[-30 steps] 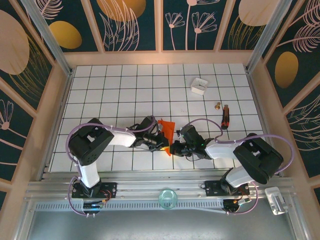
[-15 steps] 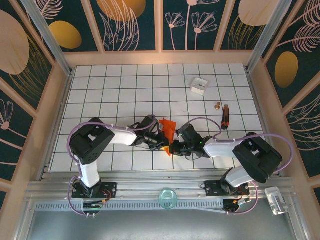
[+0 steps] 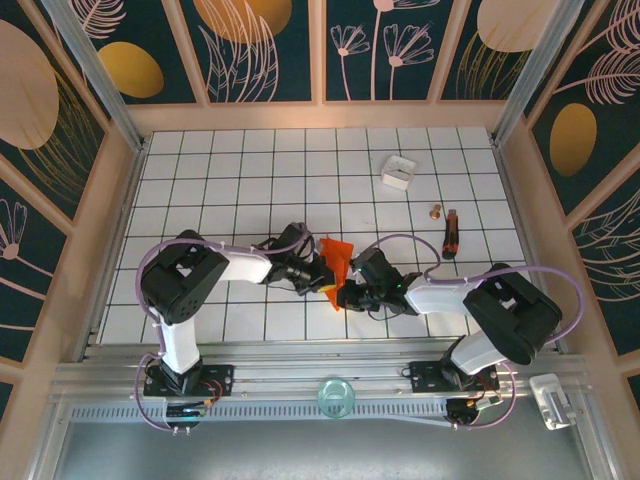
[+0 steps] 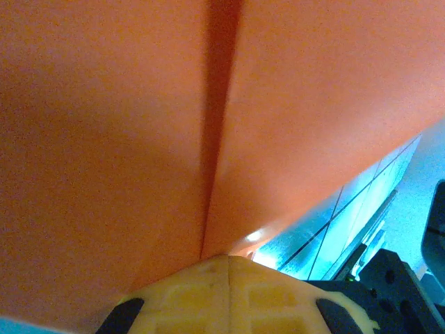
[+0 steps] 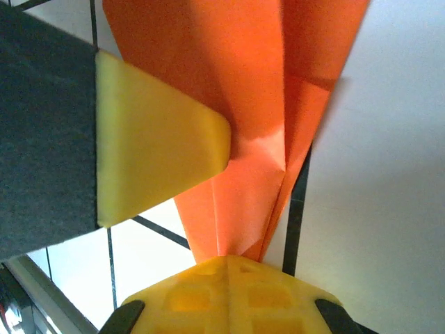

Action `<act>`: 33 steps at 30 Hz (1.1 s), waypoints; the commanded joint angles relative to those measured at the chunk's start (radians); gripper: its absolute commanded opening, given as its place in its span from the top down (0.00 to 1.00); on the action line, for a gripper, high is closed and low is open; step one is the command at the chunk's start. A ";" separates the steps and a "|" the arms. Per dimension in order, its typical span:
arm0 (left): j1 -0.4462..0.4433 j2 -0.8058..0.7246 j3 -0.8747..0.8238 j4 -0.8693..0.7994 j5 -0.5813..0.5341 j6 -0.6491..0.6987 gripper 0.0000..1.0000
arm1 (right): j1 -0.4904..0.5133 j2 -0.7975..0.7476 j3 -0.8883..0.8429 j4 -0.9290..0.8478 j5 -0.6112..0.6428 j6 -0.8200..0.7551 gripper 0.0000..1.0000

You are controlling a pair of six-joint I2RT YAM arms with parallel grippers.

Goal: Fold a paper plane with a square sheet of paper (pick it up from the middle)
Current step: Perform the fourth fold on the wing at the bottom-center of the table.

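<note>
Paper plane (image 3: 337, 262) mid-table; white box (image 3: 398, 171), red-black tool (image 3: 451, 232) well beyond.

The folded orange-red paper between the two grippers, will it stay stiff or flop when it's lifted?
Probably floppy: the folded orange-red paper looks thin, though the centre crease in the left wrist view should stiffen it lengthwise. Likely light and easily crumpled, given the buckle beside the yellow finger pad pressing it.

thin orange-red sheet of paper (image 3: 336, 260), partly folded: long centre crease, overlapping layers narrowing toward one end; slanted over the near middle of the desk (image 3: 250, 180).
</note>
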 commanded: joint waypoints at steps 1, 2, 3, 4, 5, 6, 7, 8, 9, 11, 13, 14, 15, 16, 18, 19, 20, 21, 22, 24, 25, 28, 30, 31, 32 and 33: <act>0.036 0.035 0.045 -0.035 -0.046 0.041 1.00 | 0.025 0.106 -0.088 -0.305 0.102 -0.007 1.00; 0.042 0.039 0.053 -0.042 -0.046 0.046 1.00 | 0.024 0.105 -0.087 -0.307 0.103 -0.006 1.00; 0.047 0.042 0.063 -0.049 -0.048 0.055 1.00 | 0.026 0.104 -0.088 -0.307 0.103 -0.006 1.00; 0.054 0.047 0.074 -0.058 -0.052 0.063 1.00 | 0.025 0.103 -0.090 -0.304 0.103 -0.006 1.00; 0.060 0.053 0.085 -0.070 -0.052 0.073 1.00 | 0.026 0.104 -0.091 -0.306 0.103 -0.006 1.00; 0.067 0.059 0.094 -0.077 -0.050 0.080 1.00 | 0.027 0.105 -0.091 -0.305 0.103 -0.006 1.00; 0.070 0.062 0.102 -0.084 -0.050 0.087 1.00 | 0.027 0.105 -0.091 -0.307 0.103 -0.005 1.00; 0.076 0.066 0.108 -0.094 -0.053 0.094 1.00 | 0.027 0.105 -0.091 -0.306 0.103 -0.005 1.00; 0.080 0.070 0.108 -0.100 -0.053 0.098 1.00 | 0.029 0.105 -0.090 -0.306 0.105 -0.005 1.00; 0.086 0.080 0.146 -0.120 -0.054 0.114 1.00 | 0.029 0.104 -0.091 -0.308 0.106 -0.006 1.00; 0.092 0.093 0.163 -0.127 -0.055 0.124 1.00 | 0.028 0.105 -0.091 -0.309 0.106 -0.005 1.00; 0.097 0.101 0.171 -0.130 -0.053 0.128 1.00 | 0.030 0.105 -0.091 -0.311 0.106 -0.006 1.00; 0.100 0.109 0.181 -0.135 -0.054 0.133 1.00 | 0.029 0.105 -0.089 -0.312 0.107 -0.005 1.00; 0.103 0.116 0.191 -0.143 -0.054 0.140 1.00 | 0.030 0.104 -0.089 -0.314 0.108 -0.006 1.00; 0.113 0.130 0.216 -0.157 -0.054 0.155 1.00 | 0.032 0.102 -0.089 -0.313 0.108 -0.005 1.00; 0.118 0.137 0.228 -0.166 -0.059 0.162 1.00 | 0.032 0.104 -0.089 -0.315 0.108 -0.006 1.00; 0.123 0.146 0.240 -0.173 -0.060 0.167 1.00 | 0.033 0.102 -0.088 -0.315 0.108 -0.004 1.00; 0.127 0.153 0.251 -0.176 -0.059 0.172 1.00 | 0.034 0.103 -0.088 -0.316 0.108 -0.003 1.00; 0.130 0.160 0.261 -0.182 -0.059 0.175 1.00 | 0.033 0.102 -0.087 -0.317 0.109 -0.003 1.00; 0.135 0.173 0.285 -0.192 -0.060 0.183 1.00 | 0.033 0.103 -0.086 -0.320 0.109 -0.003 1.00; 0.137 0.177 0.295 -0.196 -0.060 0.186 1.00 | 0.034 0.103 -0.086 -0.319 0.109 -0.002 1.00; 0.148 0.188 0.321 -0.205 -0.062 0.190 1.00 | 0.034 0.103 -0.089 -0.319 0.109 -0.002 1.00; 0.154 0.199 0.340 -0.215 -0.062 0.197 1.00 | 0.034 0.103 -0.091 -0.317 0.109 -0.001 1.00; 0.156 0.205 0.351 -0.222 -0.065 0.203 1.00 | 0.035 0.103 -0.091 -0.317 0.109 -0.001 1.00; 0.160 0.214 0.365 -0.233 -0.070 0.210 1.00 | 0.036 0.103 -0.091 -0.316 0.109 -0.001 1.00; 0.163 0.222 0.377 -0.243 -0.075 0.218 1.00 | 0.036 0.104 -0.091 -0.315 0.108 0.001 1.00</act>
